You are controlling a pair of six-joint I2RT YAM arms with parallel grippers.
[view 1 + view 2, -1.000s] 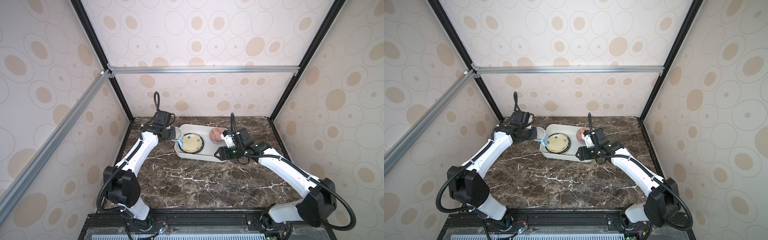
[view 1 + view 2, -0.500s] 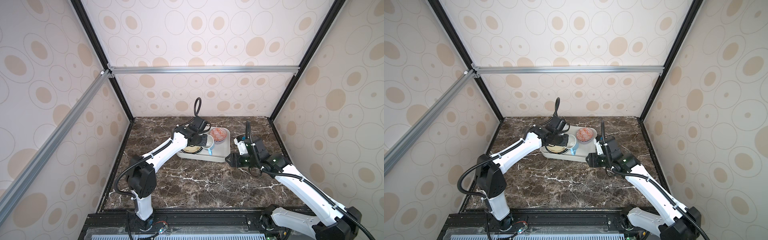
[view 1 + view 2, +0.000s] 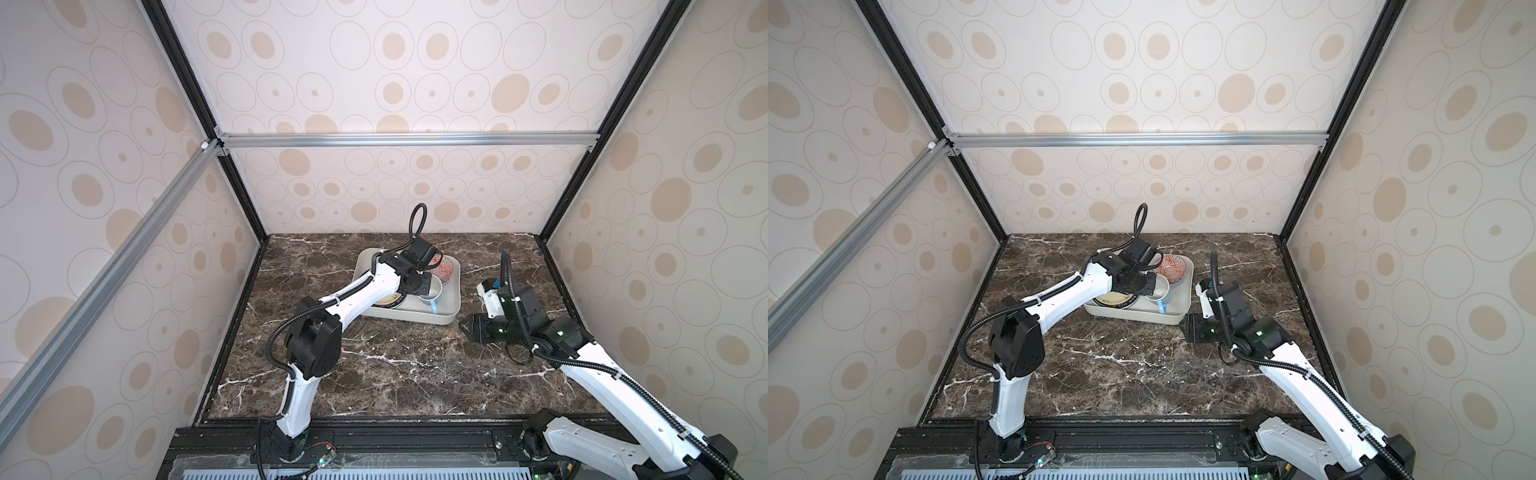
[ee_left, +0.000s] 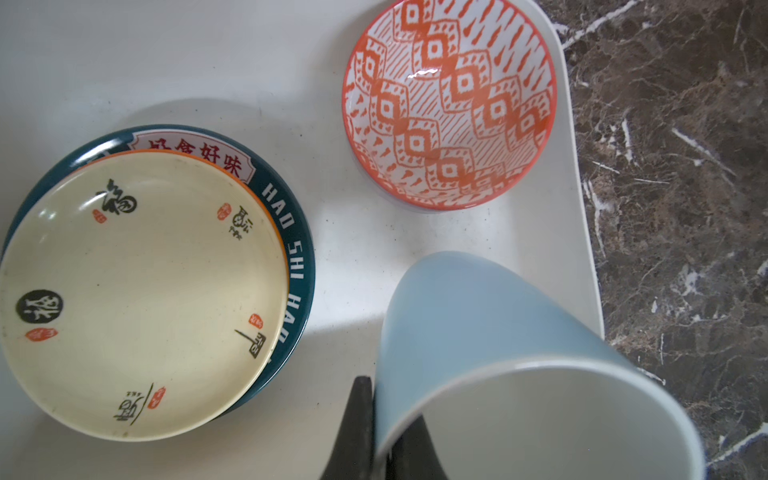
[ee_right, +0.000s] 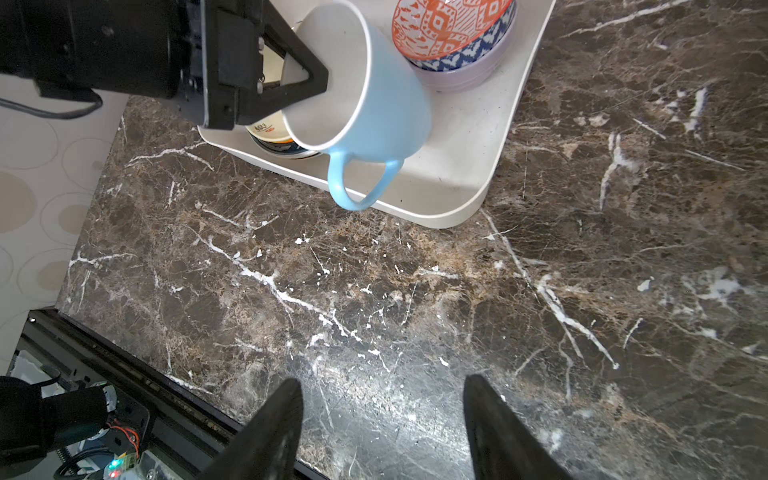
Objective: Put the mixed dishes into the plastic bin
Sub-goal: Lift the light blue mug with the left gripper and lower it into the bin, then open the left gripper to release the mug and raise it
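Observation:
The light-blue mug (image 4: pixel 490 324) hangs tilted over the right half of the off-white plastic bin (image 3: pixel 415 321), its handle (image 5: pixel 357 183) out past the front rim. My left gripper (image 4: pixel 384 401) is shut on the mug's wall, one finger inside and one outside. In the bin lie a stack of plates with a cream plate (image 4: pixel 137 291) on top and a red-patterned bowl (image 4: pixel 449 104) nested in a lilac bowl (image 5: pixel 461 79). My right gripper (image 5: pixel 382 386) is open and holds nothing, over bare marble to the right of the bin's front corner (image 3: pixel 1177 320).
The dark marble table (image 3: pixel 395 374) is walled by patterned panels on three sides. A black rail (image 3: pixel 374 436) runs along the front edge. My left arm (image 3: pixel 357 291) reaches across the bin's left half.
My left gripper has carried the mug from the bin's left edge to over its right half. My right gripper has drawn back from the bin toward the front right.

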